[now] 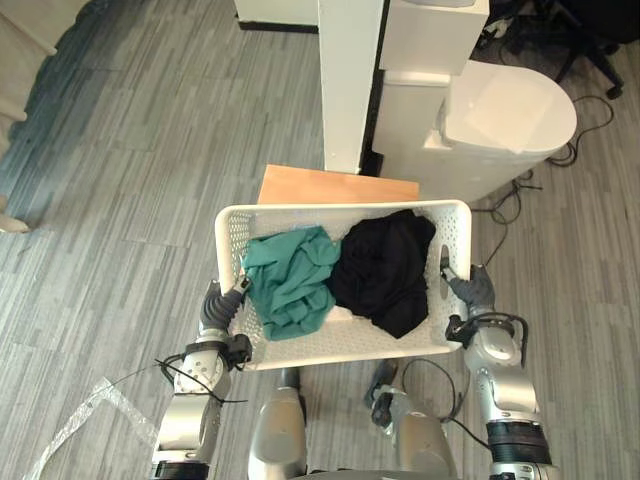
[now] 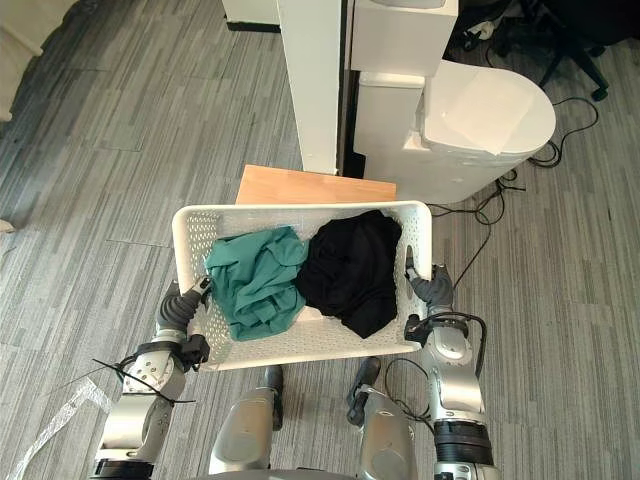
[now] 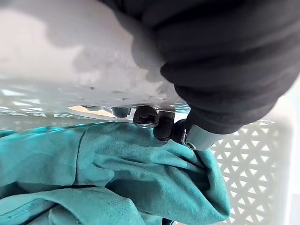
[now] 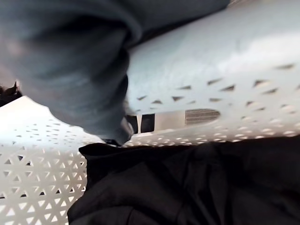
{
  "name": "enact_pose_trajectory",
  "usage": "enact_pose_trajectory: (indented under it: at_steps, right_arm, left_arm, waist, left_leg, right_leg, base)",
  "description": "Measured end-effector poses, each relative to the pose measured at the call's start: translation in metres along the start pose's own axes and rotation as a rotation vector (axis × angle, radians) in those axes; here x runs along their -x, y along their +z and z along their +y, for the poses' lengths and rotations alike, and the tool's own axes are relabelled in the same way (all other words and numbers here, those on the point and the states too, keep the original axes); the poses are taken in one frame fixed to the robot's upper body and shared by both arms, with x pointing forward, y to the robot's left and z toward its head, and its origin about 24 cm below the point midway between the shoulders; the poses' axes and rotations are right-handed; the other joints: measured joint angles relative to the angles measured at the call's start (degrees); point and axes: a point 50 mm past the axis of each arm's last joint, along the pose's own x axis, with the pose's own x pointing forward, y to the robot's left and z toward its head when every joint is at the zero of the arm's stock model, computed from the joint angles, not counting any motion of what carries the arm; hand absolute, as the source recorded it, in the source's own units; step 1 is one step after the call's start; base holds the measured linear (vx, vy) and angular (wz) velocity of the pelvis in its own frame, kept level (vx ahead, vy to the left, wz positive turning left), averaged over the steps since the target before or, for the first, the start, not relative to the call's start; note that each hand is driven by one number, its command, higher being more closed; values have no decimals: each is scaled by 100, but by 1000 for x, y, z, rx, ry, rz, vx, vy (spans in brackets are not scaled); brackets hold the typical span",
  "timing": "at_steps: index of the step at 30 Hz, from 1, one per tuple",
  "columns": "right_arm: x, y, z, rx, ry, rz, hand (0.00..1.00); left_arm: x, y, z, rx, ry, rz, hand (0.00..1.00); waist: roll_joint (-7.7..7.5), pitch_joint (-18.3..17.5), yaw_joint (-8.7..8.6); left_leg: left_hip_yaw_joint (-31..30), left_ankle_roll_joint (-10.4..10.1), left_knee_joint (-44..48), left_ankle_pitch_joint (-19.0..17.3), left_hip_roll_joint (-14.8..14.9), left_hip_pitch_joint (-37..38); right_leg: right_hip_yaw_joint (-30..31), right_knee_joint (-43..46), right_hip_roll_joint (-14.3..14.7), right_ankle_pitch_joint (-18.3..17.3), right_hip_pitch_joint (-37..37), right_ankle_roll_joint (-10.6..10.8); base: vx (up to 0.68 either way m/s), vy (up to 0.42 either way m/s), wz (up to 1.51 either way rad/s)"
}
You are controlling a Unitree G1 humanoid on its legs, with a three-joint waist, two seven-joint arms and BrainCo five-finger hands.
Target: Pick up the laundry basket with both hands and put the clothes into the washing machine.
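Observation:
A white perforated laundry basket [image 1: 340,208] hangs in front of me, lifted off the floor. A teal garment [image 1: 290,275] lies in its left half and a black garment [image 1: 385,270] in its right half. My left hand [image 1: 220,308] grips the left handle; in the left wrist view its dark fingertips [image 3: 146,117] curl through the handle slot above the teal cloth [image 3: 117,178]. My right hand [image 1: 472,290] holds the right handle, with its fingers [image 4: 140,123] hooked through the slot next to the black cloth [image 4: 197,183]. A white machine [image 1: 500,120] with a rounded top stands ahead to the right.
A wooden board [image 1: 335,186] lies just beyond the basket. A white post [image 1: 350,80] rises behind it, left of the machine. Cables [image 1: 510,205] trail on the floor at the right, near an office chair base [image 1: 590,40]. Clear plastic film [image 1: 90,410] lies at lower left.

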Motion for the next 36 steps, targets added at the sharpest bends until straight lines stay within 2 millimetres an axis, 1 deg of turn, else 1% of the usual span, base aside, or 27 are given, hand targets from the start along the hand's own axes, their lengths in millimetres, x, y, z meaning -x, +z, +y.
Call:
enact_pose_trajectory:
  at_steps: [3, 4, 5, 6, 7, 8, 10, 11, 12, 13, 14, 15, 16, 17, 18, 19, 21, 24, 25, 27, 29, 31, 32, 33, 34, 35, 36]
  right_arm:
    - [6, -9, -5, -19, -14, 26, 100]
    - [10, -14, -9, -21, -18, 43, 100]
    - [16, -18, -16, -19, -34, 54, 100]
    - [21, -21, -20, -18, -47, 62, 100]
    - [29, -26, -27, -35, -77, 74, 100]
    - [33, -28, -32, -44, -100, 79, 100]
    - [43, -28, -44, -43, -149, 76, 100]
    - [48, -27, -53, -38, -184, 67, 100]
    - [48, -26, -55, -37, -192, 64, 100]
    - [46, -24, -56, -43, -199, 55, 100]
    - [44, -27, -51, -57, -200, 69, 100]
    - [44, -34, -46, -61, -188, 98, 100]
    - [44, -36, -45, -63, -183, 108, 100]
    - [39, -41, -39, -70, -166, 130, 100]
    - [30, -42, -29, -77, -135, 139, 100]
    - [25, -42, -24, -81, -119, 142, 100]
    - [5, -41, -2, -82, -63, 157, 100]
    - [-8, -35, 16, -62, -17, 151, 100]
    - [-13, -30, 20, -45, -8, 137, 100]
    - [-14, -28, 20, -17, -9, 133, 100]
    - [-14, -28, 19, -5, -9, 132, 100]
    - [-14, -27, 18, 8, -18, 129, 100]
    - [-15, -26, 21, 21, -4, 123, 100]
    - [-15, -24, 31, 26, 18, 116, 100]
    - [-16, -22, 34, 27, 28, 110, 100]
    - [-19, -16, 38, 26, 40, 87, 100]
    - [-20, -14, 37, 27, 38, 79, 100]
  left_arm:
    - [3, -4, -2, -8, -15, 17, 100]
    - [8, -7, -5, -8, -29, 28, 100]
    - [10, -10, -9, -14, -42, 37, 100]
    - [11, -11, -12, -16, -52, 42, 100]
    - [12, -13, -18, -21, -70, 46, 100]
    - [12, -13, -21, -24, -86, 47, 100]
    - [11, -11, -33, -32, -140, 36, 100]
    - [7, -8, -42, -43, -173, 19, 100]
    - [5, -6, -45, -44, -181, 14, 100]
    - [0, -6, -48, -56, -186, 11, 100]
    - [-6, -7, -47, -71, -172, 20, 100]
    - [-5, -10, -41, -90, -149, 37, 100]
    - [-4, -12, -39, -96, -143, 42, 100]
    - [-1, -15, -33, -98, -124, 56, 100]
    - [2, -16, -25, -102, -92, 59, 100]
    - [3, -15, -21, -107, -74, 56, 100]
    - [3, -11, -7, -130, -11, 40, 100]
    - [3, -8, 0, -130, 36, 31, 100]
    - [2, -7, 2, -127, 50, 25, 100]
    - [3, -9, -1, -111, 57, 33, 100]
    - [3, -9, -6, -112, 45, 33, 100]
    - [4, -9, -8, -109, 51, 32, 100]
    - [6, -10, -7, -103, 64, 37, 100]
    - [10, -10, 0, -105, 104, 35, 100]
    - [14, -10, 3, -102, 122, 36, 100]
    - [16, -5, 4, -97, 139, 12, 100]
    - [15, -4, 3, -96, 139, 5, 100]
  waist:
    - [-5, -162, -96]
    - [60, -240, -109]
    - [132, -354, -158]
    - [167, -435, -221]
    - [137, -538, -393]
    - [70, -578, -472]
    - [34, -629, -575]
    - [12, -634, -621]
    - [-8, -631, -660]
    - [25, -638, -656]
    - [66, -611, -622]
    - [62, -612, -578]
    - [58, -615, -549]
    - [50, -666, -417]
    - [-11, -760, -337]
    - [-34, -798, -278]
    - [-115, -933, -35]
    - [-169, -1047, 78]
    - [-184, -1056, 66]
    - [-185, -1058, 109]
    - [-202, -1067, 19]
    - [-212, -1081, 18]
    - [-208, -1086, -4]
    - [-215, -1085, 16]
    - [-265, -1121, 55]
    - [-276, -1142, 110]
    - [-264, -1149, 109]
  left_leg:
    - [-90, -107, 578, -298, 152, -61]
    - [-447, -109, 1138, -615, 200, -57]
    - [-644, -209, 1186, -782, 202, -21]
    - [-741, -265, 1147, -899, 195, 16]
    - [-711, -235, 1030, -1062, 134, 74]
    - [-557, -199, 1007, -1076, 33, 120]
    - [-206, -33, 980, -1075, -204, 101]
    - [45, 273, 1035, -1021, -485, 23]
    - [157, 373, 991, -971, -586, 3]
    - [456, 589, 872, -849, -548, -12]
    - [824, 712, 804, -791, -517, 64]
    - [1179, 821, 635, -727, -474, 290]
    - [1310, 854, 542, -702, -468, 378]
    - [1736, 925, 269, -599, -457, 583]
    - [2151, 964, 108, -525, -448, 601]
    - [2343, 978, 71, -508, -435, 573]
    - [3226, 1046, 34, -493, -270, 406]
    - [3908, 978, 314, -451, 49, 102]
    - [4104, 961, 555, -441, 235, -39]
    - [4342, 925, 782, -420, 562, 1]
    - [4511, 917, 992, -416, 948, 213]
    - [4381, 913, 1144, -410, 1155, 372]
    - [3740, 952, 1481, -388, 1356, 374]
    - [2755, 1129, 2141, -334, 1538, 48]
    - [2120, 900, 2172, -482, 1355, -73]
    - [907, 413, 1918, -770, 707, -260]
    - [528, 393, 1732, -780, 433, -339]
  right_leg:
    - [150, 183, 18, -126, -49, -19]
    - [397, 239, 203, -118, -45, -14]
    - [502, 233, 301, -89, -66, 19]
    - [559, 224, 337, -66, -89, 48]
    - [690, 202, 308, 16, -159, 131]
    - [857, 109, 254, 161, -194, 192]
    - [1229, -142, 135, 515, -287, 335]
    - [1504, -396, -7, 898, -379, 445]
    - [1586, -605, -63, 1166, -398, 526]
    - [1568, -942, -67, 1479, -353, 649]
    - [1190, 263, -161, 640, -568, 199]
    - [710, 1452, -313, -172, -499, 13]
    - [537, 1735, -364, -350, -401, 15]
    - [-101, 2246, -550, -844, 50, 9]
    - [-538, 2381, -719, -1153, 381, 4]
    - [-744, 2396, -807, -1274, 554, 12]
    - [-1429, 2186, -1153, -1443, 1188, 25]
    - [-1671, 1230, -1285, -1169, 1576, 159]
    - [-1505, 638, -1063, -1137, 1558, 563]
    - [-1200, -28, -682, -1092, 1593, 673]
    - [-650, -601, -274, -925, 1737, 680]
    - [-259, -613, -83, -861, 1707, 582]
    - [138, -580, 106, -839, 1708, 535]
    - [598, -605, 309, -773, 1758, 417]
    - [907, -633, 324, -747, 1706, 371]
    - [1393, -640, 382, -723, 1558, 335]
    - [1557, -622, 409, -723, 1499, 335]
  base:
    - [-23, -16, -45]
    - [6, 30, -95]
    - [2, 67, -97]
    - [6, 170, -58]
    - [2, 213, -53]
    - [-21, 300, -74]
    - [-105, 318, -83]
    - [-127, 283, -74]
    - [-194, 312, -86]
    - [-211, 185, -90]
    - [-329, 334, -130]
    - [-232, 239, -122]
    - [-243, 224, -147]
    - [-174, 89, -164]
    - [-264, 105, -181]
    - [-223, 36, -186]
    - [-227, -1, -195]
    - [-152, -96, -164]
    - [-88, -195, -150]
    - [-68, -220, -148]
    - [-66, -245, -128]
    - [-63, -143, -136]
    - [-65, -149, -201]
    - [-36, -94, -206]
    - [60, 44, -245]
    - [76, 130, -198]
    - [77, 159, -201]
